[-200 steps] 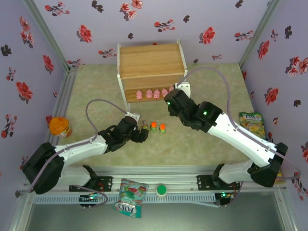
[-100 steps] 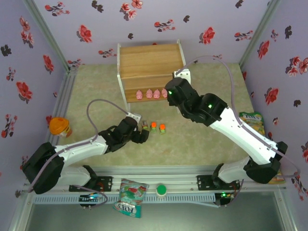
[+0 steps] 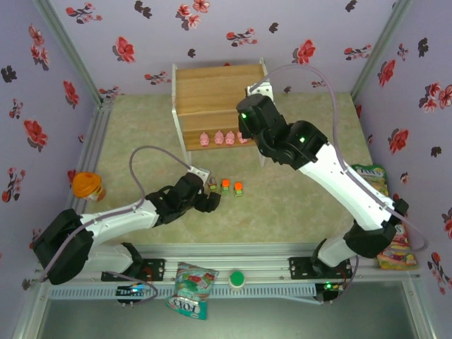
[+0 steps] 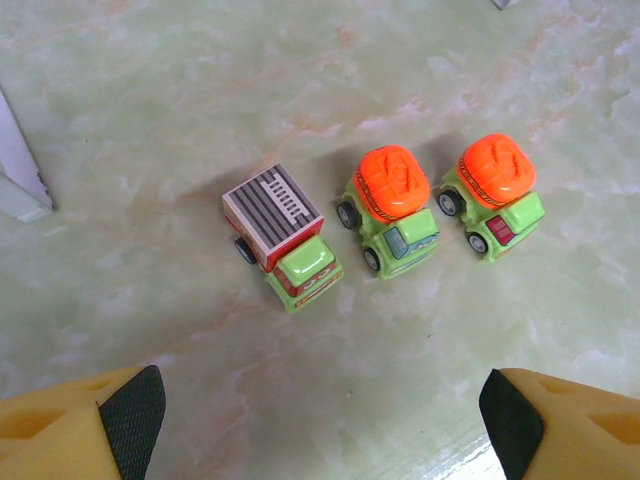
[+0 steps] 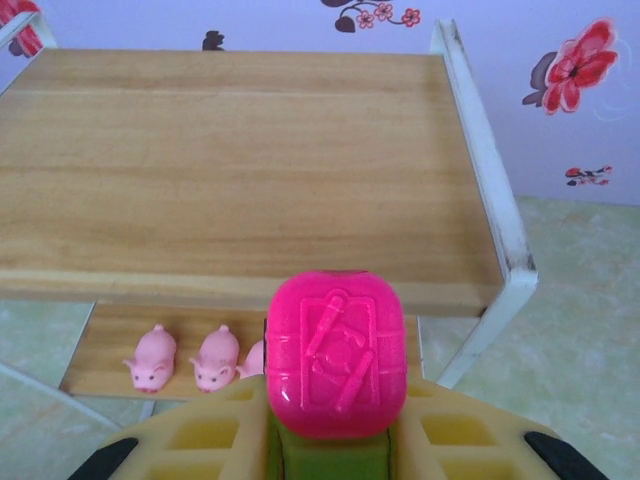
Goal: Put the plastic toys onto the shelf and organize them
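My right gripper (image 5: 335, 452) is shut on a toy car (image 5: 337, 365) with a green body and a bright pink top. It hangs in front of the shelf (image 5: 250, 170), just above the front edge of the top board. Pink pigs (image 5: 152, 358) stand on the lower board (image 3: 212, 146), and the car partly hides the third. In the top view a row of pigs (image 3: 218, 138) shows there. Three more cars stand on the table: one with a striped top (image 4: 283, 235) and two with orange tops (image 4: 393, 205) (image 4: 493, 195). My left gripper (image 4: 320, 425) is open just near of them, holding nothing.
An orange-topped item (image 3: 88, 186) stands at the far left. Snack bags lie at the near edge (image 3: 192, 289) and on the right (image 3: 369, 176). A green round piece (image 3: 236, 280) sits on the front rail. Flowered walls close in three sides.
My right arm has carried the pink-topped car up and back towards the shelf's top board. The left arm has barely moved.
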{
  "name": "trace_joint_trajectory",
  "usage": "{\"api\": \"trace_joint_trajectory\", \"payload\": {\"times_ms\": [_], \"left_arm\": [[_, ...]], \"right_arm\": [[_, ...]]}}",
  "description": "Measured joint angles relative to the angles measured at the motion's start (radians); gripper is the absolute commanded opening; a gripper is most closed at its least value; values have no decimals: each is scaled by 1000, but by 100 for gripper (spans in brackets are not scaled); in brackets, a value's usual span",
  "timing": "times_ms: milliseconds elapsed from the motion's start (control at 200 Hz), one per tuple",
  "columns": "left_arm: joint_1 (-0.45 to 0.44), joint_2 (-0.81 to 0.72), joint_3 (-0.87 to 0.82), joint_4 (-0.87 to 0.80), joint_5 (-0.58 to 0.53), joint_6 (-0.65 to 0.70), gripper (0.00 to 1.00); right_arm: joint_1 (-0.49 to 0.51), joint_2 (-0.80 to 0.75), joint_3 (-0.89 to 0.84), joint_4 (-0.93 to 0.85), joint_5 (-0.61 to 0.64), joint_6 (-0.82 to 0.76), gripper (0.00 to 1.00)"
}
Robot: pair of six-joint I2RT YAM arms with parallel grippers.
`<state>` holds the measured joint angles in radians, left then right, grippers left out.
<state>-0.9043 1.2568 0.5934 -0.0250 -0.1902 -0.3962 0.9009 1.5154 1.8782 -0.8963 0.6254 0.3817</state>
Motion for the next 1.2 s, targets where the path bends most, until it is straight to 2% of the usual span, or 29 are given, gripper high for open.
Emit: {"api": "trace_joint_trajectory", "payload": {"times_ms": [570,1200], "left_arm": [[-7,-13,0,6,0,12,87],[-8,-13,0,6,0,12,87]], "right_arm": [[-126,156,177,-45,-76,-62,29],[-199,219,244,-84,-157,-73,31]]}}
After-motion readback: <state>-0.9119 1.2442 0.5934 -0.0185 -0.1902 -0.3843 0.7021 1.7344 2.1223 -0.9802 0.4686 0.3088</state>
